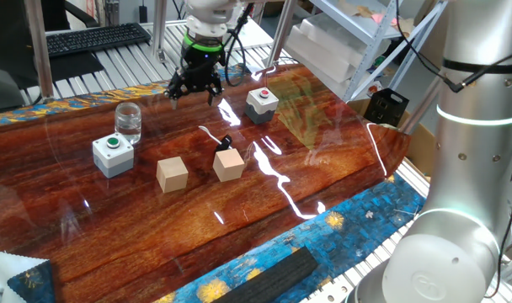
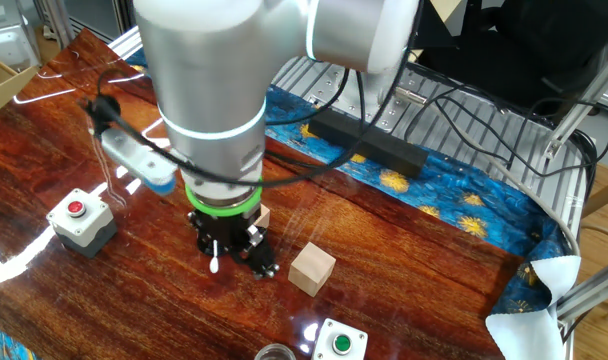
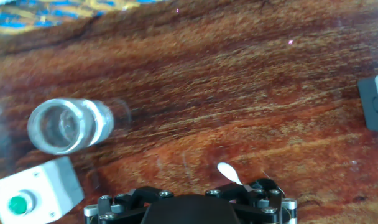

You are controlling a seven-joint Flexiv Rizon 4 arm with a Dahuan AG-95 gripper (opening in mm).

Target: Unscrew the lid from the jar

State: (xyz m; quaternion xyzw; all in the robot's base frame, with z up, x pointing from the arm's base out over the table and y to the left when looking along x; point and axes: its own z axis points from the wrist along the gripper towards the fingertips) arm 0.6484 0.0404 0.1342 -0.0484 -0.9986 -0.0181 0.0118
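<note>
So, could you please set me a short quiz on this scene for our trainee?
1. Which box stands nearest the jar? A) red-button box B) green-button box C) both equally near
2. True or false: the lid is screwed onto the jar.
3. Fill in: ____ wooden cubes sit on the table.
Key: 1 B; 2 false, no lid is on the jar; 3 two.

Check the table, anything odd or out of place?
Yes: a white spoon-like thing lies on the wood beside a wooden cube, apart from the jar, which stands open. The tool hangs above the table, holding nothing visible.
</note>
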